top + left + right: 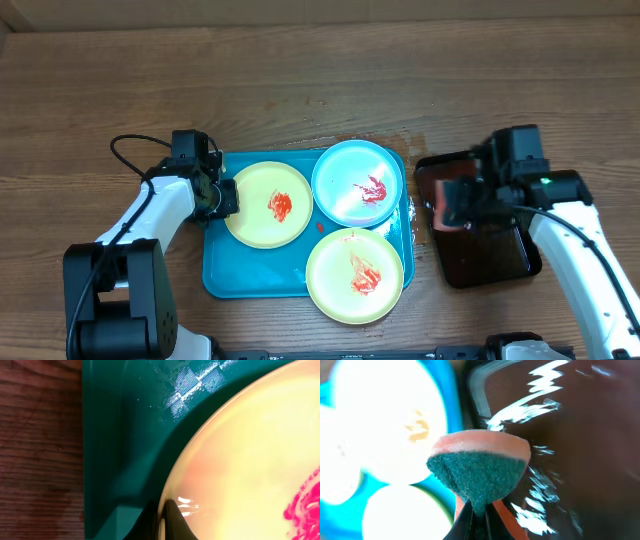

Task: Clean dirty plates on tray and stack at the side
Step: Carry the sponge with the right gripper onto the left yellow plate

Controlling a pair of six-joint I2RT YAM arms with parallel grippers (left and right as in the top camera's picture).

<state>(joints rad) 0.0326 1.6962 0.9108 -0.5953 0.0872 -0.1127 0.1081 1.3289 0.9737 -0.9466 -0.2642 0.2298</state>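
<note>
Overhead: three smeared plates (268,204) (358,184) (355,276), two trays (225,272); left tool (229,197) clamping a plate (240,460), right tool (476,510) a sponge (477,472).

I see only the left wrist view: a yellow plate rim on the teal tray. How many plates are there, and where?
Observer: Three on the tray: the left yellow plate at your left gripper, a blue plate beside it, a second yellow plate nearer the robot.
Operator: What is the right arm holding?
Observer: The right gripper is shut on a sponge, over the dark tray.
Operator: Are the others dirty?
Observer: Yes, each has a red smear.
</note>
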